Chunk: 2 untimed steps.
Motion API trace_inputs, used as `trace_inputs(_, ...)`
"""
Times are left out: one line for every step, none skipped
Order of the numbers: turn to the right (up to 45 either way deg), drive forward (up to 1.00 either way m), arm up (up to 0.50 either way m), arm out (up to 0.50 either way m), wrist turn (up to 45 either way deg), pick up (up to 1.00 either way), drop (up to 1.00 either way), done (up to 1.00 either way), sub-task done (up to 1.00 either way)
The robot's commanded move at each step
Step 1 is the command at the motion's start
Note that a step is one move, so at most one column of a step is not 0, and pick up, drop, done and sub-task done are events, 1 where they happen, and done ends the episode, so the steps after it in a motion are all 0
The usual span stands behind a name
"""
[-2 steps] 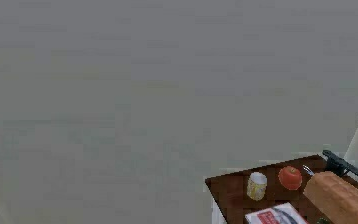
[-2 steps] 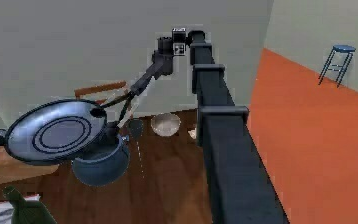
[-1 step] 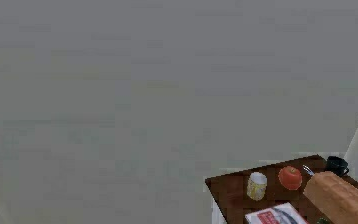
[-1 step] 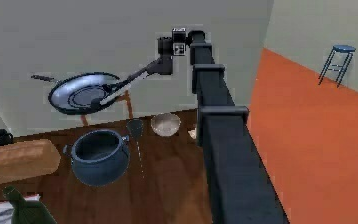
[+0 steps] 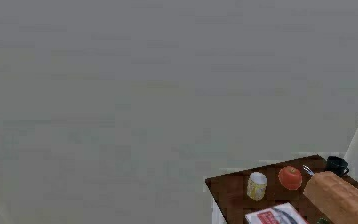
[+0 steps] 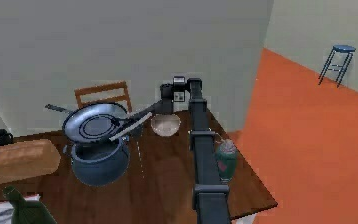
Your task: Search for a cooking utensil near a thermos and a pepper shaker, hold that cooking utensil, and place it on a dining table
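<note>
Reaching out over a dark brown wooden table (image 6: 157,170), the dark square arm (image 6: 200,140) ends in two small white marked squares, with the gripper (image 6: 132,126) just left of them. Its thin fingers slant toward the arm side view's left and end at the inside of a blue-grey round metal frying pan (image 6: 87,122), whose dark handle points farther left. The pan shows in front of a dark blue round cooking pot (image 6: 97,165), and both lie over the tabletop. Whether the gripper holds anything cannot be told, nor whether the fingers touch the pan. Just right of the pan sits a small whitish bowl (image 6: 165,125), and a grey-green bottle-shaped flask (image 6: 227,155) stands just right of the arm. A light wooden chair back (image 6: 102,95) rises behind the pan, and a tan loaf-shaped block (image 6: 22,160) lies near the left edge. A blue stool (image 6: 337,60) stands well apart on orange floor. In the forward view's lower right, a dark brown table corner (image 5: 227,190) carries a pale cylindrical shaker (image 5: 257,184), an orange-red round fruit (image 5: 290,178) and a dark cup (image 5: 337,163).
</note>
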Motion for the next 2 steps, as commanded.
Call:
trace_inputs(0.0, 0.00, -0.32, 0.00, 0.0, 0.00, 0.00, 0.00, 0.00)
trace_inputs(0.0, 0.00, 0.00, 0.00, 0.0, 0.00, 1.00, 0.00, 0.00)
